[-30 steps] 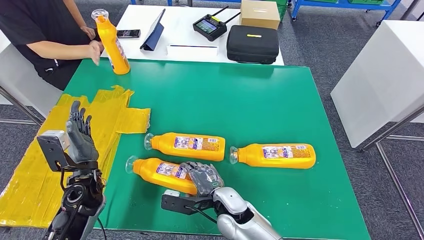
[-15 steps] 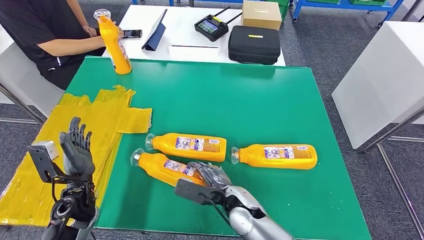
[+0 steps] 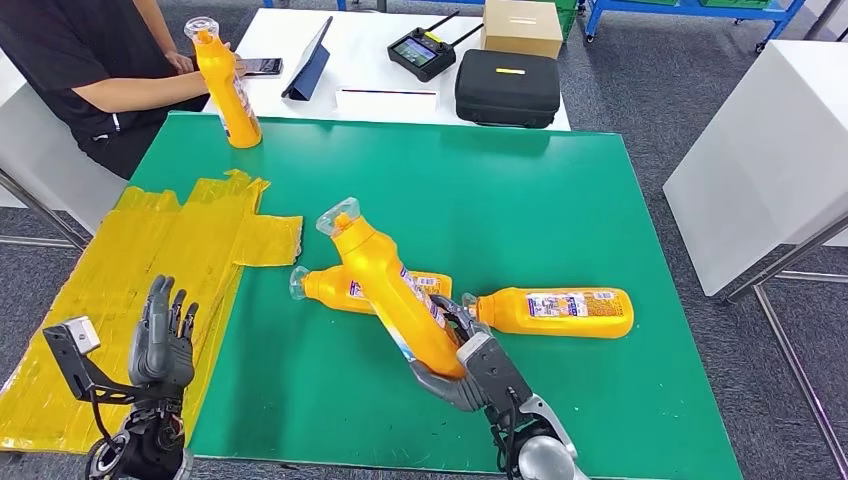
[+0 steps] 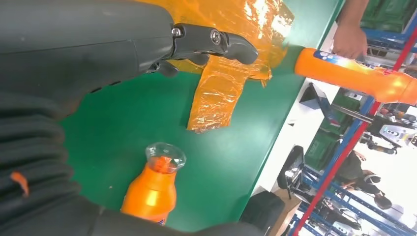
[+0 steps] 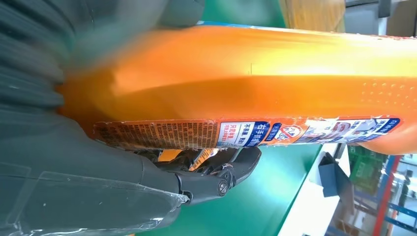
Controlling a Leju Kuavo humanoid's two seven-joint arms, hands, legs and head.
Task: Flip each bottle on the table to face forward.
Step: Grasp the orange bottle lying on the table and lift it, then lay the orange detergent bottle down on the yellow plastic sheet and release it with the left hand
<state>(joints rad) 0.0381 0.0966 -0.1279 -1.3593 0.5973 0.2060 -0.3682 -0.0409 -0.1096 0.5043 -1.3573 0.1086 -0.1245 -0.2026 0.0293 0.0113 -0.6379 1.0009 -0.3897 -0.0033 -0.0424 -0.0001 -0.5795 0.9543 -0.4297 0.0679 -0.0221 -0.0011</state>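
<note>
Bottle work is mid-way for me: my right hand [image 3: 468,372] grips the lifted bottle [image 3: 385,285] low on its body, fingers wrapped tight around it. The bottle leans over, cap end up and away from me, bottom end in my palm. It hangs above the green desk [image 3: 500,200], just over the two lying bottles.

My left hand [image 3: 165,335] holds nothing. Its fingers are apart and point up, off to the side over the yellow plastic sheet [image 3: 180,250].

To do this step well, I think I should turn the bottle slowly at the wrist so it does not slip out, since I hold it near the bottom and the top is heavy and far out. I should keep it clear of the near lying bottle [image 3: 345,288] right under it, so I do not knock that one and make it roll. Then I should set it down softly on bare green.

The held bottle is bright orange with a see-through cap [image 3: 338,216]. In the right wrist view a long label [image 5: 246,132] with small print and a blue patch runs down its side. The far lying bottle [image 3: 550,311] lies to the right, label up. One more orange bottle [image 3: 226,85] stands at the far corner, beside a person's arm [image 3: 130,92].
</note>
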